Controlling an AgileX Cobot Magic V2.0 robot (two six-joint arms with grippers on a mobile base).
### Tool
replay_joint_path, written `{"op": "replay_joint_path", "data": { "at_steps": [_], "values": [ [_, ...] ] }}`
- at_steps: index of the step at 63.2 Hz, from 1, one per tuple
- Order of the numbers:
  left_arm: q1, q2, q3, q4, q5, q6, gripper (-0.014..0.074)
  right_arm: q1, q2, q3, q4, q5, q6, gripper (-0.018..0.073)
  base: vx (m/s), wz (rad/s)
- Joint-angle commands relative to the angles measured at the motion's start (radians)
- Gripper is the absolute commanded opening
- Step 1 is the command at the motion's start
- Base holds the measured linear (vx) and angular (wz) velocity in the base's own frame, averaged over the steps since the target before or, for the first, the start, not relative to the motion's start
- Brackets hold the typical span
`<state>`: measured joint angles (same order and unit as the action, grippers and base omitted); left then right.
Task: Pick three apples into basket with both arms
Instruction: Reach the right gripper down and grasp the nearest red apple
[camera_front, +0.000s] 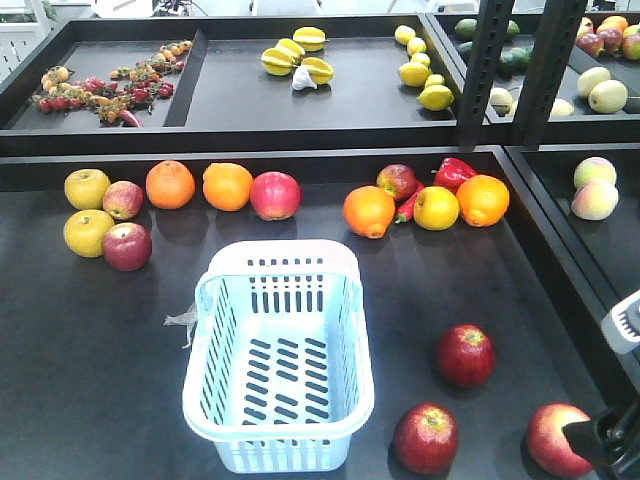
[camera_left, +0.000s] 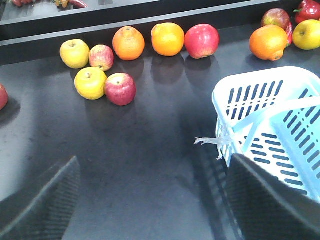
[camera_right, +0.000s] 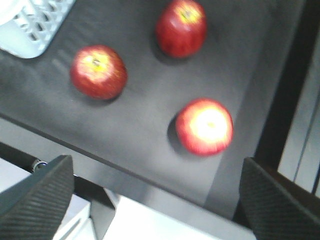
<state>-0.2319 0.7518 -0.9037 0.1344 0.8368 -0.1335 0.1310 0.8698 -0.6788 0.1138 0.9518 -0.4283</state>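
Though one apple (camera_front: 550, 435) partly behind the right arm (camera_front: 615, 442), left gripper (camera_left: 155, 165) and right gripper (camera_right: 156, 162) wide open.

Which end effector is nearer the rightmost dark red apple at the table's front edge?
Right. The right end effector hovers over that apple; the left end effector hangs left of the basket, which lies between it and the apple.

No text, label or number is readable anywhere (basket (camera_front: 283, 452) included).
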Motion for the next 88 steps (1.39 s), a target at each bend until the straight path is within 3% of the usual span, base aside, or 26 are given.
{"op": "replay_joint_path", "data": {
  "at_steps": [1,25,51,59,73,88],
  "values": [
    [0.003,-0.002,-0.024,0.006,-0.054,-0.01,0.058,-0.001,0.037,-0.033,0.056,-0.05,-0.11,0.0638,0.0,0.0],
    [0.003,-0.002,-0.024,0.006,-0.054,-0.01,0.058,-0.001,0.341,-0.033,0.227,-0.18,-0.362,0.0627,0.0,0.0],
    [0.003,-0.002,-0.024,0.006,-0.054,-0.01,0.058,0.001,0.623,-0.033,0.583,-0.347,-0.763,0.062,0.0,0.0],
    [0.003,-0.002,-0.024,0.006,-0.054,-0.01,0.058,0.052,0.682,-0.033,0.622,-0.429,-0.851,0.062,0.0,0.0],
    [0.003,-0.002,-0.024,0.006,-0.054,-0.01,0.058,0.152,0.772,-0.033,0.622,-0.648,-0.817,0.062,0.0,0.0],
    [0.003,-0.002,-0.024,0.006,-0.054,-0.01,0.058,0.151,0.886,-0.034,0.638,-0.648,-0.809,0.0615,0.0,0.0]
  ]
}}
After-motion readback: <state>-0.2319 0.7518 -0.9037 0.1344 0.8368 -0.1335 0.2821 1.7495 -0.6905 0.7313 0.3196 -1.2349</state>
